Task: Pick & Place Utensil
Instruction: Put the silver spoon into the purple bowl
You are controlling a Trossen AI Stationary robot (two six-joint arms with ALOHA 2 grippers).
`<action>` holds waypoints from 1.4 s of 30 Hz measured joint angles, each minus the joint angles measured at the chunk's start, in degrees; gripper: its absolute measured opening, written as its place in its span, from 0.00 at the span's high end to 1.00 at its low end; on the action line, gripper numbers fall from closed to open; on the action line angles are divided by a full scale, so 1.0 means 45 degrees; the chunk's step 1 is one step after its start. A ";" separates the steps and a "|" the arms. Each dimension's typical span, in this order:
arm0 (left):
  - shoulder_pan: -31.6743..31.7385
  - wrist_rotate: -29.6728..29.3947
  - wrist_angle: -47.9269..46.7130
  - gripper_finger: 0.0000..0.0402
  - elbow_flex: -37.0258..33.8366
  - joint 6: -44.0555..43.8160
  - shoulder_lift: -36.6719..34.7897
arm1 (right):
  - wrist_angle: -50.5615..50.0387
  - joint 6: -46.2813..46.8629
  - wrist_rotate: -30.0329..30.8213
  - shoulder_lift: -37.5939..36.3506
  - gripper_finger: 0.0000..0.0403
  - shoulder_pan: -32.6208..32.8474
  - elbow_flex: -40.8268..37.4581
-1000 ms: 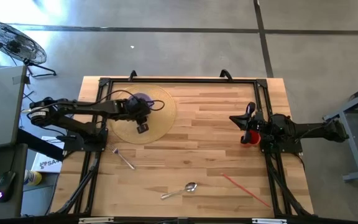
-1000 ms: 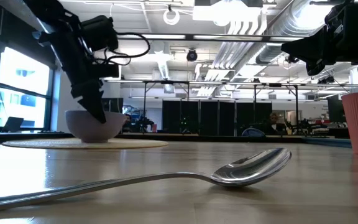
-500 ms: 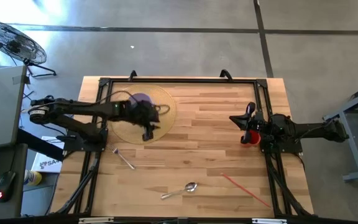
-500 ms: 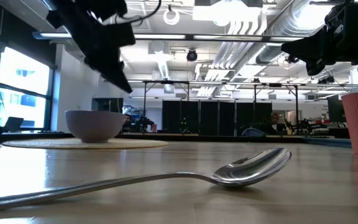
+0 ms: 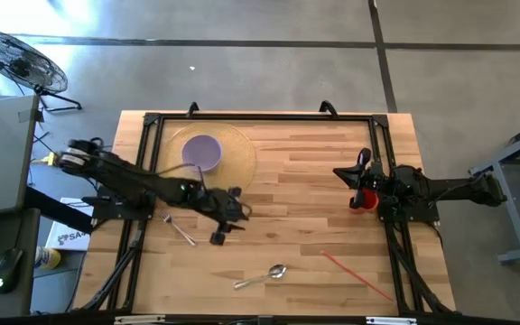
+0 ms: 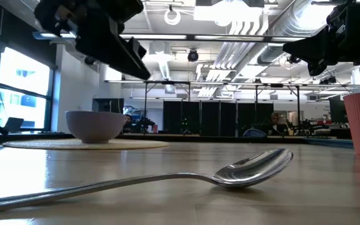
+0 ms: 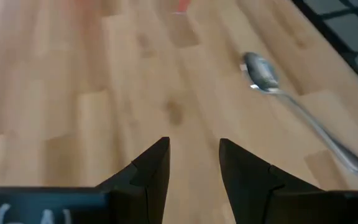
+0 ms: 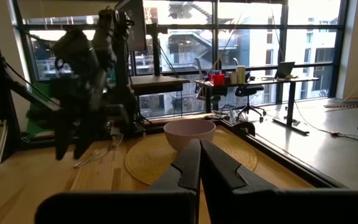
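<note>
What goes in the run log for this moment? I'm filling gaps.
left end effector: open, empty, above table | spoon: on table, untouched | right end effector: shut, idle

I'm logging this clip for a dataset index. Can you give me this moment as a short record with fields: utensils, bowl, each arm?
spoon: lying on the table's near part, untouched
fork: flat on the table, left of the spoon
bowl: purple, on a round woven mat, empty as far as visible
red cup: beside the right arm
red straw: on the table, right near side
left gripper: open, empty, above bare wood, the spoon ahead of it
right gripper: shut, parked at the right edge
</note>
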 joint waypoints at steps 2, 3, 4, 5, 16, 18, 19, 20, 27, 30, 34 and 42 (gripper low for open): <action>-0.0348 0.0141 0.0890 0.66 0.0000 -0.0040 0.0811 | 0.0000 0.0003 -0.0003 -0.0003 0.99 0.0001 -0.0002; -0.0485 0.0351 0.1432 0.65 0.0000 -0.0168 0.1230 | 0.0000 0.0004 0.0000 -0.0003 0.99 -0.0002 -0.0004; -0.0596 0.0626 0.1909 0.63 0.0000 -0.0294 0.1614 | 0.0000 0.0005 -0.0005 0.0002 0.99 0.0003 0.0000; -0.0710 0.0889 0.2386 0.61 -0.0005 -0.0410 0.1956 | 0.0000 0.0000 -0.0005 0.0002 0.99 0.0003 0.0000; -0.2062 0.0660 0.5357 0.36 0.0372 -0.1123 0.3975 | 0.0002 0.0000 0.0000 -0.0001 0.99 -0.0002 -0.0003; -0.2263 0.0552 0.4693 0.36 0.0747 -0.1320 0.4036 | 0.0001 0.0002 -0.0002 -0.0003 0.99 0.0000 -0.0002; -0.2330 0.0478 0.4361 0.35 0.0993 -0.1336 0.4086 | 0.0000 0.0003 -0.0001 -0.0003 0.99 0.0000 -0.0003; -0.2391 0.0346 0.4020 0.35 0.1207 -0.1340 0.4138 | 0.0002 0.0000 -0.0005 0.0002 0.99 0.0003 -0.0002; -0.2505 -0.0154 0.2844 0.35 0.1700 -0.1745 0.4180 | -0.0019 0.0002 -0.0002 0.0002 1.00 0.0000 0.0000; -0.2511 -0.0615 0.3077 0.35 0.1706 -0.1890 0.4349 | -0.0019 0.0002 -0.0002 0.0002 0.99 -0.0002 -0.0003; -0.2734 -0.0863 0.3168 0.35 0.1855 -0.2349 0.4852 | -0.0024 0.0000 -0.0005 0.0002 0.99 0.0003 -0.0005; -0.2941 -0.0800 0.3198 0.35 0.2893 -0.2766 0.5744 | -0.0003 0.0004 0.0000 0.0052 0.99 -0.0001 -0.0003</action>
